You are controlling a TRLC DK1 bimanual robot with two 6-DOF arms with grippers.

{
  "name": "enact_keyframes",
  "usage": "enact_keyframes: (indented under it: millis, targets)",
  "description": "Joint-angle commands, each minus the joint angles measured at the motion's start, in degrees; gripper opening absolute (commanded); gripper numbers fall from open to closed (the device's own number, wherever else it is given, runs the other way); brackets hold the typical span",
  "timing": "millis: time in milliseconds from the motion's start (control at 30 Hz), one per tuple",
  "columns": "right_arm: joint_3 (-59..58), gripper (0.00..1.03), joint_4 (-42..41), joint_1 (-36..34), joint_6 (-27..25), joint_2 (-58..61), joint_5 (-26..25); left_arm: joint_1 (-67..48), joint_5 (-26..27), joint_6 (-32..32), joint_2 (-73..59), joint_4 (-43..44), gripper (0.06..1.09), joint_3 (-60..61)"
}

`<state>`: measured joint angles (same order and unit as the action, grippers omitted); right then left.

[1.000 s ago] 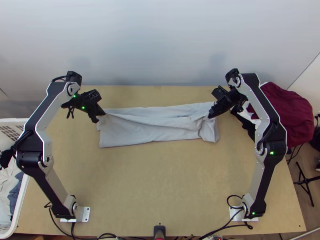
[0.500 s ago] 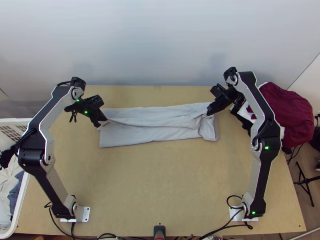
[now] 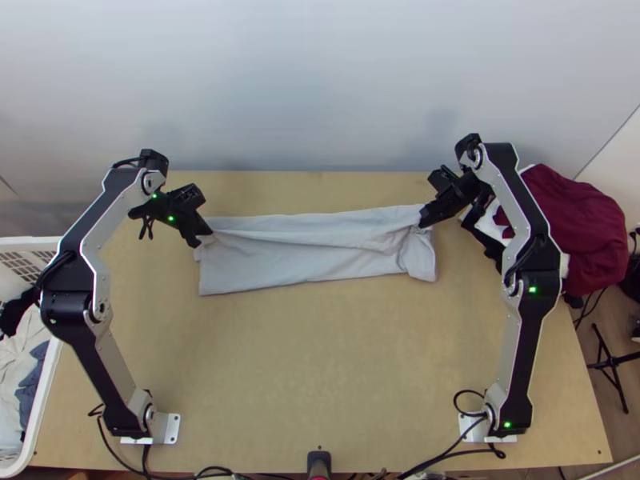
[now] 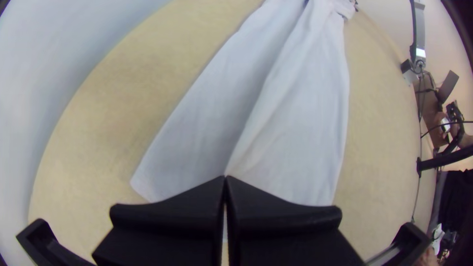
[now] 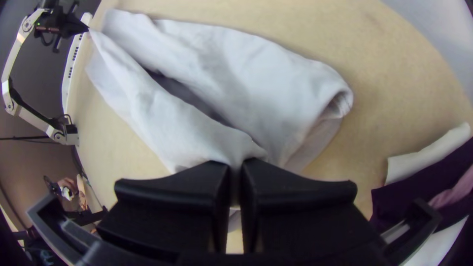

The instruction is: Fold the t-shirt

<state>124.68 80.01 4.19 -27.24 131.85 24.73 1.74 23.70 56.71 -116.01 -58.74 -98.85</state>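
Observation:
The pale grey t-shirt [image 3: 312, 256] lies as a long narrow folded strip across the far half of the table, a raised ridge running between the grippers. At its left end is my left gripper [image 3: 206, 237], and in the left wrist view the left gripper [image 4: 225, 178] is shut on a pinch of the cloth where the ridge ends. My right gripper [image 3: 424, 221] is at the strip's right end; seen from its own wrist, the right gripper [image 5: 237, 165] is shut on bunched cloth, with a narrow strip of fabric between its fingers. Beside it a rolled edge forms a loose opening.
A dark red garment pile [image 3: 572, 228] with white and black cloth lies at the table's right edge. A white basket [image 3: 44, 392] of clothes stands at the left. Bare table [image 3: 312, 376] stretches between the arms' bases and the t-shirt.
Over the last second my left gripper has shifted slightly right and nearer. My right gripper moved a little left, then back right. The ridge in the cloth has changed shape.

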Motion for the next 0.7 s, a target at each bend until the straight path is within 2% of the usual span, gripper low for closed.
enact_keyframes:
  millis: [0,67,133,233,300,367,400,467,567,667]
  targets:
    - [1.4,0.03,-0.7,-0.4,0.3,1.5,0.1,-0.2,0.0,-1.2,-1.1,0.0,0.10,-0.1]
    - [1.5,0.05,-0.6,0.0,0.4,2.3,0.1,-0.4,0.0,-1.8,-1.4,0.0,0.10,0.1]
    - [1.6,0.12,-0.6,0.3,0.8,2.9,0.1,-0.6,0.0,-2.5,-1.9,0.0,0.10,0.1]
    - [2.9,0.19,-0.9,0.4,1.8,4.4,0.1,-0.6,0.0,-3.7,-2.3,0.1,0.23,-0.4]
    - [4.0,0.29,-1.0,0.2,2.5,5.6,0.1,-0.6,0.0,-4.4,-2.6,0.1,0.41,-0.6]
    - [4.5,0.42,-1.0,0.0,3.0,6.6,0.1,-0.6,-0.2,-4.8,-3.5,-0.8,0.72,-1.5]
    - [4.5,0.48,-1.0,0.0,3.0,6.8,0.0,-0.5,-0.7,-5.1,-4.1,-1.6,0.85,-2.2]
    - [4.5,0.64,-1.0,-0.1,3.3,7.1,-0.2,-0.2,-1.0,-5.2,-4.2,-1.8,1.01,-2.6]
    - [4.4,0.88,-1.0,-0.2,3.3,7.3,-1.6,0.1,-0.9,-5.7,-3.7,-1.6,1.04,-2.8]
    - [4.7,0.96,-1.0,-0.7,3.2,6.8,-3.1,0.5,-1.0,-6.3,-3.2,-1.6,1.04,-3.5]
